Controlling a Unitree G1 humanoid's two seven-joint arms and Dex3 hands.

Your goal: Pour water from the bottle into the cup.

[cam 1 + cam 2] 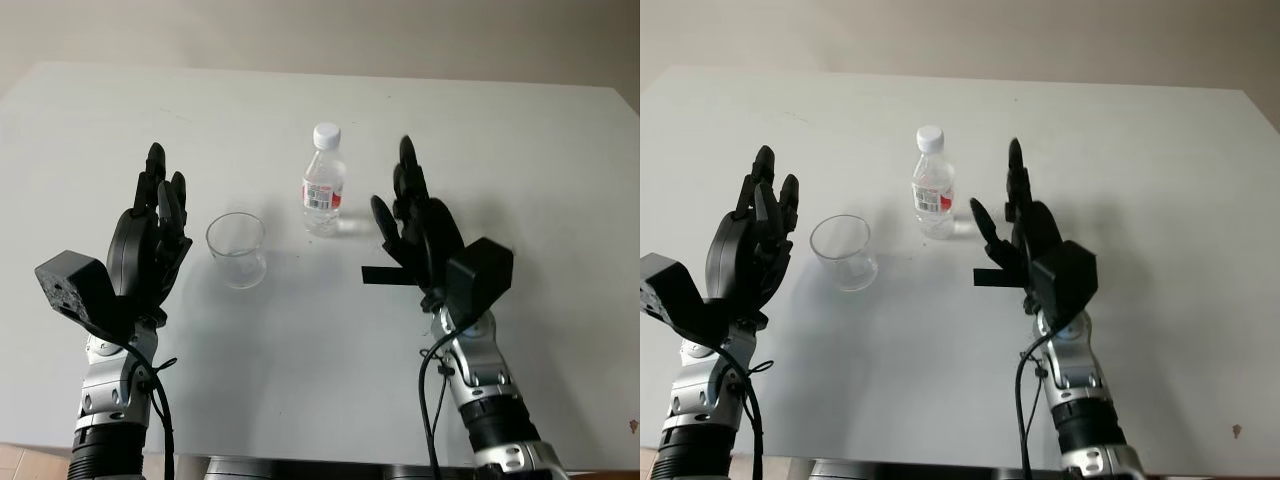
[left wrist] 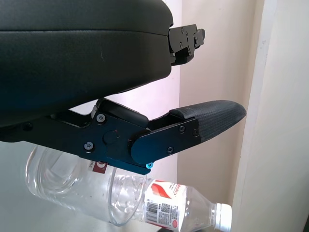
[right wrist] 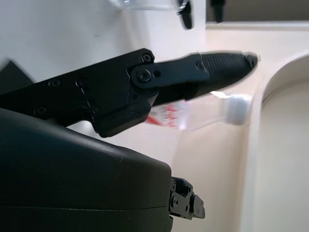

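The bottle (image 1: 324,180) stands upright mid-table, cup (image 1: 237,249) just left of it, both hands empty, left hand (image 1: 150,235) by the cup, right hand (image 1: 415,225) near the bottle; looks light, thin and squishy, so I'd grab around the label.

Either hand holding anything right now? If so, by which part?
Nothing held. Left hand is open beside the cup; right hand is open beside the capped bottle.
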